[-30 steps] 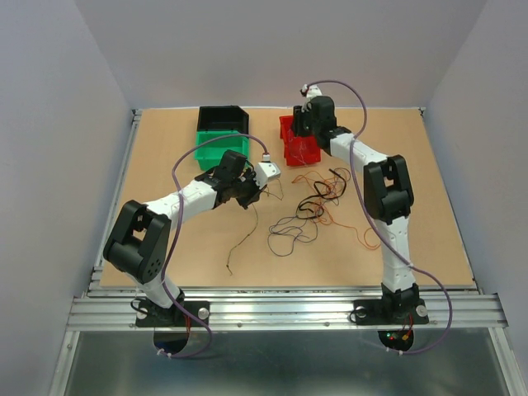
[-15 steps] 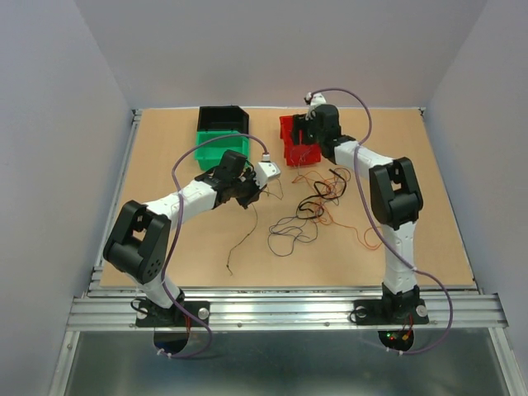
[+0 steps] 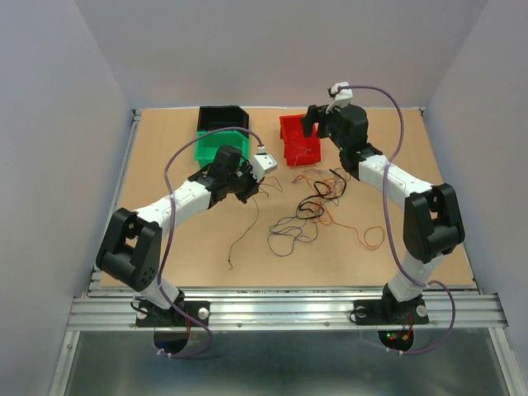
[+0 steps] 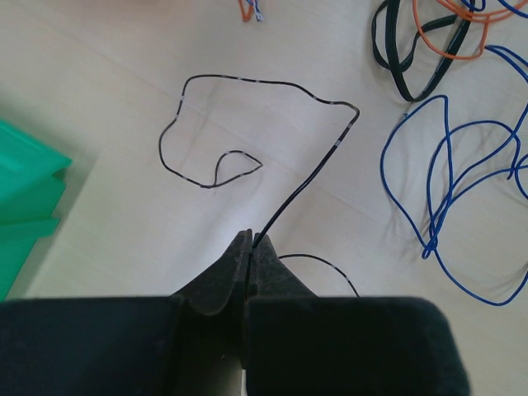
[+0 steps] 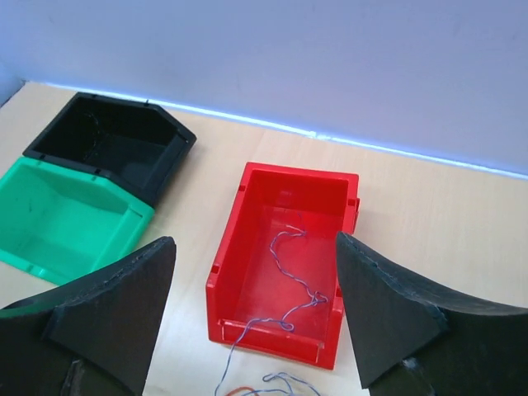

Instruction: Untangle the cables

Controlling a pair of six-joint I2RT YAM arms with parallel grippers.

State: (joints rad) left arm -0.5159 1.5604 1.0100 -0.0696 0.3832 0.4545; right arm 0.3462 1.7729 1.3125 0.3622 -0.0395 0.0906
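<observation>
My left gripper [image 3: 252, 186] is shut on a thin black cable [image 4: 313, 177], pinched at the jaw tips [image 4: 250, 239]. That cable loops on the table ahead of it and trails down the table in the top view [image 3: 241, 235]. Blue [image 4: 445, 190], orange [image 4: 445, 49] and thicker black [image 4: 396, 66] cables lie to the right, clumped at mid-table [image 3: 318, 202]. My right gripper [image 3: 312, 124] is open and empty above the red bin [image 5: 227, 264]. A purple-blue cable [image 5: 297, 272] lies in that bin and hangs over its near wall.
A green bin [image 3: 216, 142] and a black bin [image 3: 223, 118] stand together at the back left, both also in the right wrist view, green [image 5: 58, 223] and black [image 5: 115, 148]. An orange loop [image 3: 373, 238] lies at the right. Grey walls enclose the table.
My right arm has swung out to the right and its gripper has risen above the red bin. My left gripper has moved a little toward the green bin with the black cable.
</observation>
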